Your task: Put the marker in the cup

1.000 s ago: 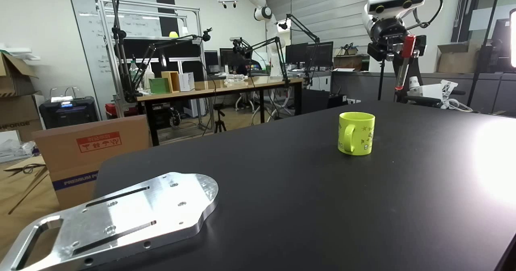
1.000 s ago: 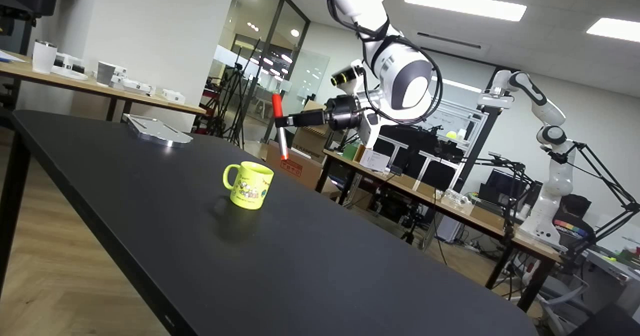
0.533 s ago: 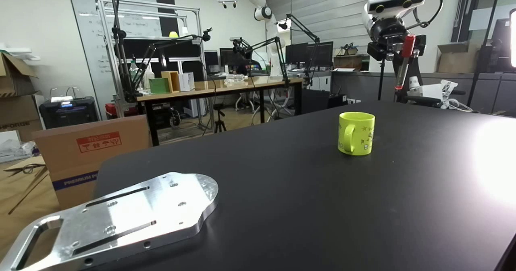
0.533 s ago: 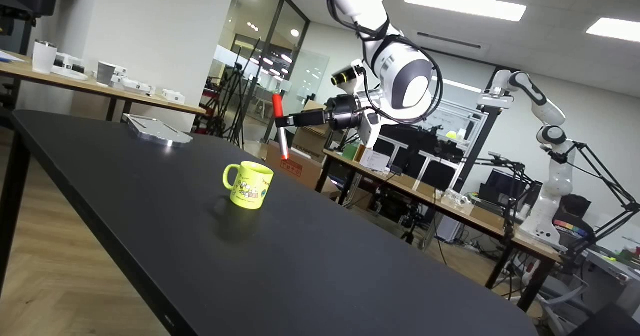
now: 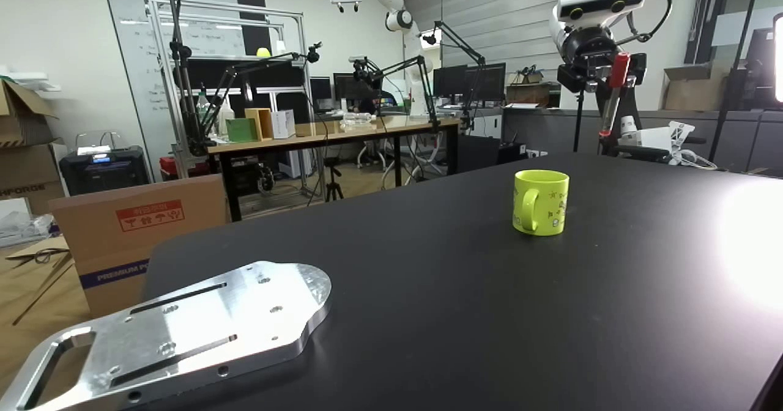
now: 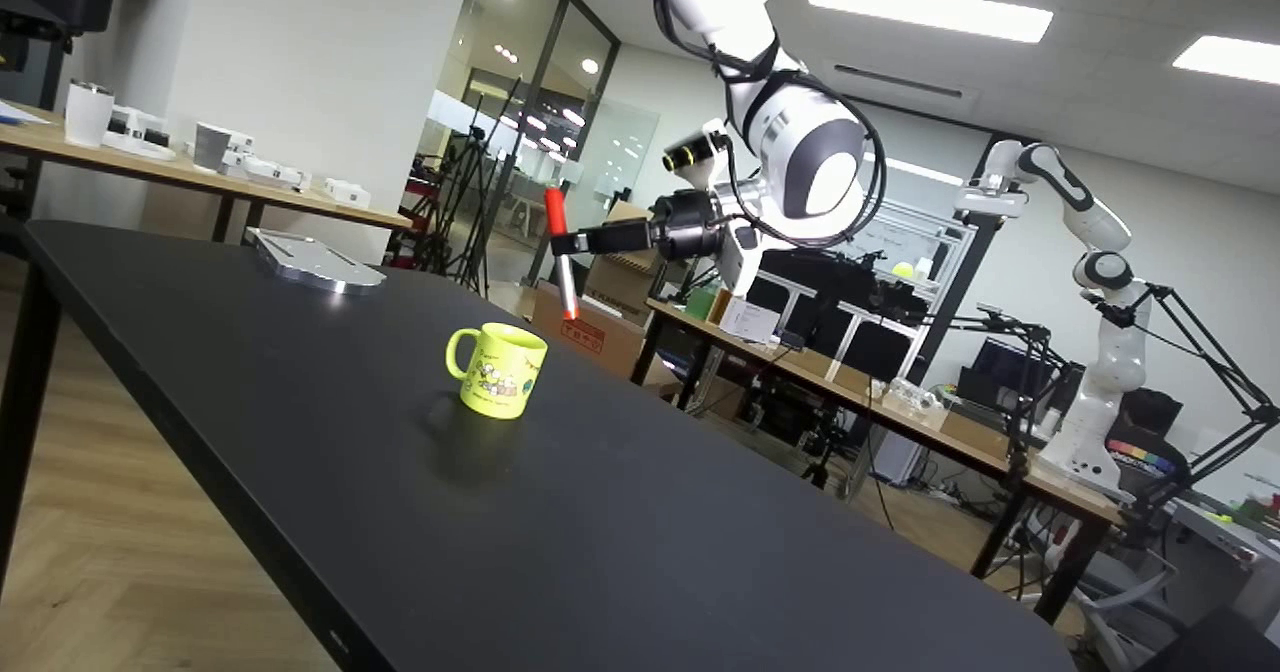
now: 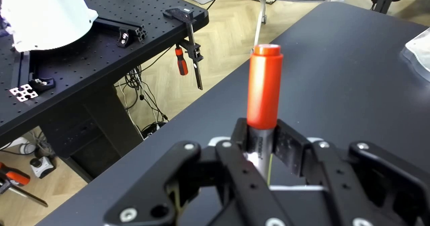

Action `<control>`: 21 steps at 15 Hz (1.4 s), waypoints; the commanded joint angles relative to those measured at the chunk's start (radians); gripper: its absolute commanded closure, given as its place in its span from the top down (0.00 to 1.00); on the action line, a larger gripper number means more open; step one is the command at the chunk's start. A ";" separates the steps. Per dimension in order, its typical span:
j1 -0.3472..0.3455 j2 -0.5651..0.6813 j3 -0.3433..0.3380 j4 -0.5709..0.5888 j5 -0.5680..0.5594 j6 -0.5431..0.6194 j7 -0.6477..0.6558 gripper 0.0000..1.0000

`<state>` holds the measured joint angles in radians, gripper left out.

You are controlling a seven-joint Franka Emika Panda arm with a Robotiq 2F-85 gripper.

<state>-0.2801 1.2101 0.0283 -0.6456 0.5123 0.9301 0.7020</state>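
Yellow-green, the cup (image 5: 544,205) is standing upright on the bench (image 5: 452,319). Higher than the cup and apart from it, the claw (image 7: 261,140) is pinching the red-and-silver marker (image 7: 264,91), which is leaning slightly off upright. Well away from the cup, a silver metal plate (image 5: 214,319) is lying flat.

The tool (image 6: 565,243) clasps the red marker (image 6: 566,279), apart from the upright cup (image 6: 502,374).
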 commanded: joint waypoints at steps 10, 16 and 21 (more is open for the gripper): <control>0.015 0.063 0.054 0.047 0.073 -0.007 0.016 0.06; 0.051 0.126 0.083 0.104 0.080 0.001 -0.004 0.06; 0.071 0.166 0.097 0.149 0.075 0.062 -0.033 0.06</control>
<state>-0.2150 1.3271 0.1121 -0.5883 0.5846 0.9737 0.6723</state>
